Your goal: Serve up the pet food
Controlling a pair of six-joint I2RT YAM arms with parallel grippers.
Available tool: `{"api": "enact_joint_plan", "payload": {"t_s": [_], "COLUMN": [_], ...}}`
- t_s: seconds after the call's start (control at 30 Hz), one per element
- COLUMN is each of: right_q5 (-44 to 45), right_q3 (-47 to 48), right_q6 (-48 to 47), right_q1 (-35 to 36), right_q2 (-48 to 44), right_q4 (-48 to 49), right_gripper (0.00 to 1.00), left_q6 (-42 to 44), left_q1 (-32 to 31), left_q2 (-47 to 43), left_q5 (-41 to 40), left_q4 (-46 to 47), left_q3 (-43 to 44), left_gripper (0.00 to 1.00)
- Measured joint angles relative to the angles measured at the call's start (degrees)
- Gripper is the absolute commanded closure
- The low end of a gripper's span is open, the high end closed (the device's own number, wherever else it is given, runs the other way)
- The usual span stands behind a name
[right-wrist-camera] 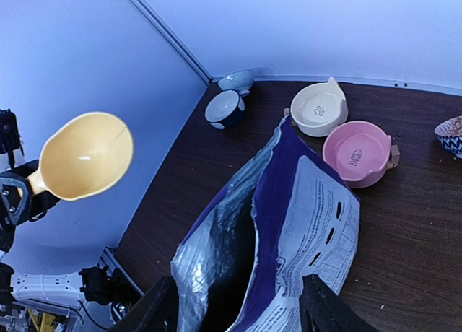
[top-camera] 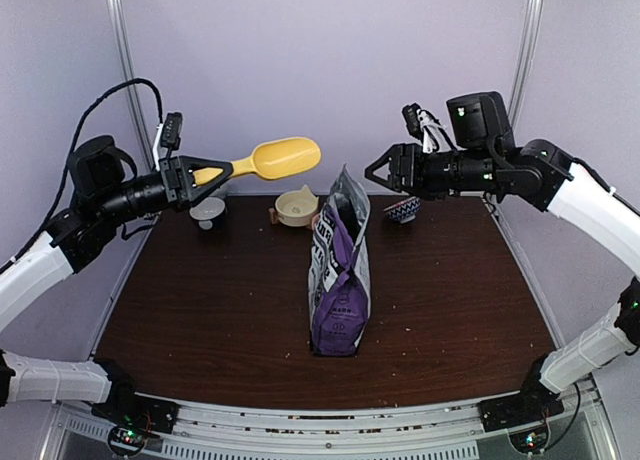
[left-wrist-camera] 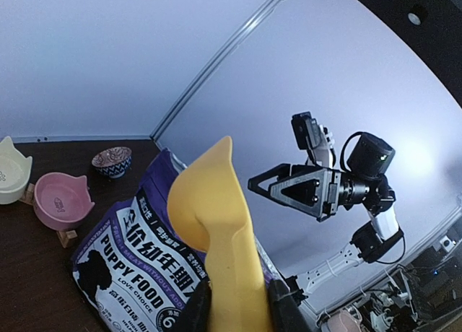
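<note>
Left gripper [top-camera: 205, 173]: jaws pinched on the handle end of the yellow scoop [top-camera: 285, 158]. The scoop's bowl reaches out ahead of the jaws towards the other arm, raised off the table [top-camera: 200, 310], and looks empty.

Right gripper [top-camera: 372, 172]: jaws spread, holding nothing. From its own wrist view the 2 fingers [right-wrist-camera: 155, 310] stand on either side of the purple bag [right-wrist-camera: 289, 224], with its open mouth just below them and no contact that I can see.

Pet food: the kibble itself does not show, because the bag's mouth is dark inside. The bag stands upright and unsupported, lower than both pairs of jaws and between them, nearer the right pair.

The cream bowl [right-wrist-camera: 317, 110] and pink bowl [right-wrist-camera: 357, 151] sit past the bag, ahead of the right jaws.

Risks as I judge them:
- Nothing grips the bag, so a scoop pushed into it could tip it over or fold the mouth shut.
- The mouth is wide open, but the scoop bowl is broad — it may snag on the foil lip.
- The scoop is held only by its far end, so a load of kibble could twist it in the pinch and spill.
- The scoop tip and the right jaws are near one another — a careless approach could knock them together.
</note>
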Motion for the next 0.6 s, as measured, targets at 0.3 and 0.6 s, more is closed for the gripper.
{"api": "enact_joint_plan", "payload": {"t_s": [0.3, 0.6], "right_q5": [4.3, 11.3], "right_q3": [9.2, 14.4], "right_q6": [-2.7, -3.0], "right_q1": [1.9, 3.3], "right_q2": [10.6, 15.6], "right_q4": [-9.6, -17.4], "right_gripper": [0.64, 1.0], "left_q6": [-1.9, -1.9], "left_q1": [2.3, 2.9], "left_q2": [-2.3, -2.8], "left_q5": [-2.3, -2.3], "left_q4": [1.0, 0.2], "left_q3": [-2.5, -2.7], "left_gripper": [0.92, 0.93]}}
